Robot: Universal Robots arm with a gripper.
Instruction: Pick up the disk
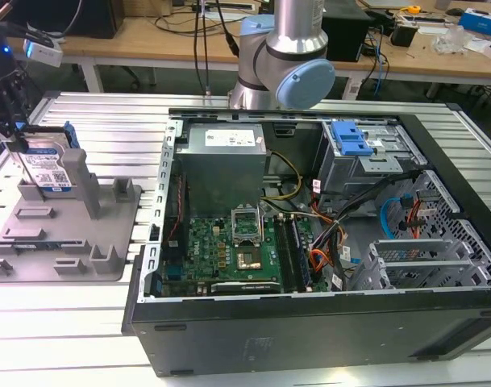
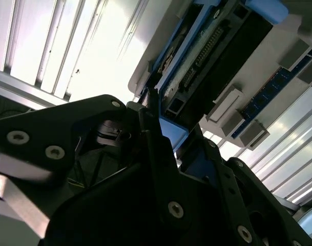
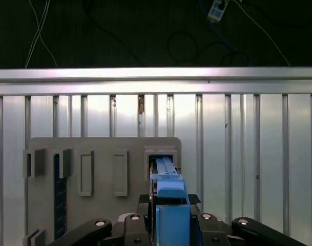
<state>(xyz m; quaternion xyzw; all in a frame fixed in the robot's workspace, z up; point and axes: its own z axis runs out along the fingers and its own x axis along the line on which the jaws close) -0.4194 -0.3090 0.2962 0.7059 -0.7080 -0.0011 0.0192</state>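
Observation:
The disk (image 1: pixel 48 165) stands on edge in the back slot of the grey holder (image 1: pixel 108 234), at the exterior view's far left. It is a silver drive with a white-and-blue label and blue side rails. My gripper (image 1: pixel 21 143) comes down on its upper edge from that view's left. In the first wrist view the disk's blue rail (image 3: pixel 168 205) lies between the black fingers (image 3: pixel 144 201) of my gripper (image 3: pixel 169 201), over the holder (image 3: pixel 102 148). The second wrist view shows my gripper (image 2: pixel 165 129) shut on the same blue rail of the disk (image 2: pixel 196 66). The disk has not left its slot.
An open computer case (image 1: pixel 309 242) fills the middle and right of the slatted metal table (image 1: pixel 108 121), with a blue drive-bay bracket (image 1: pixel 351 139) inside it. The arm's base (image 1: pixel 285 64) rises behind the case. A blue strip (image 3: pixel 58 195) lies in another holder slot.

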